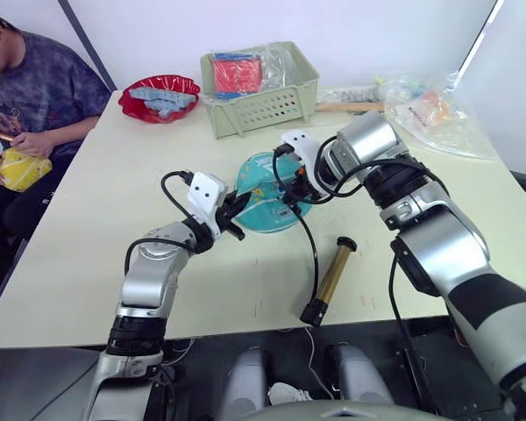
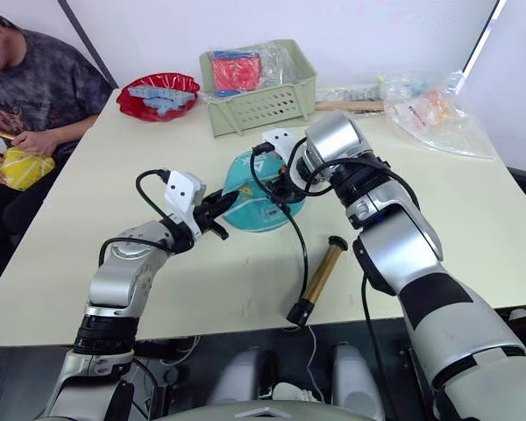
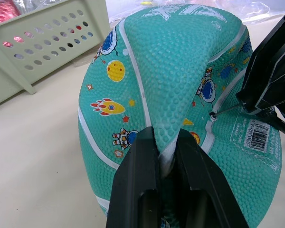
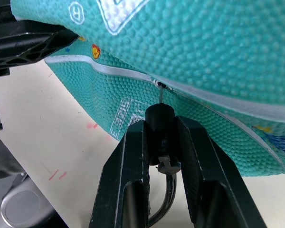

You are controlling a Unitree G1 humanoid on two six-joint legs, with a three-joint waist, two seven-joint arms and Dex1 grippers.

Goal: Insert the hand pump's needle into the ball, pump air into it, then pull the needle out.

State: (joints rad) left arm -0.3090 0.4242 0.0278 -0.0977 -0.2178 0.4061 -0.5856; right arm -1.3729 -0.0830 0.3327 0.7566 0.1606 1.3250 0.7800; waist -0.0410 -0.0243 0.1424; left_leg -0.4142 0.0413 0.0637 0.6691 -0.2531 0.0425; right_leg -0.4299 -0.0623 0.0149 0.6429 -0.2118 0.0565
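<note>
Right wrist view: my right jaws (image 4: 160, 142) pinch the small black fitting, its thin metal needle (image 4: 159, 94) touching the white seam of the pebbled teal ball (image 4: 218, 52). My left jaws (image 3: 165, 156) pinch a soft fold of that sagging ball. The bronze hand pump (image 1: 330, 279) lies just beside it on the smooth cream bench (image 1: 114, 219), hose curling up.

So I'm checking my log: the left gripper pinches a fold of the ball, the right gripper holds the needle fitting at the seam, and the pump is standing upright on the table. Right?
Not quite. The hand pump lies on its side on the table, as the left eye view shows. The rest holds: left gripper pinches the ball, right gripper holds the needle fitting at the seam.
</note>
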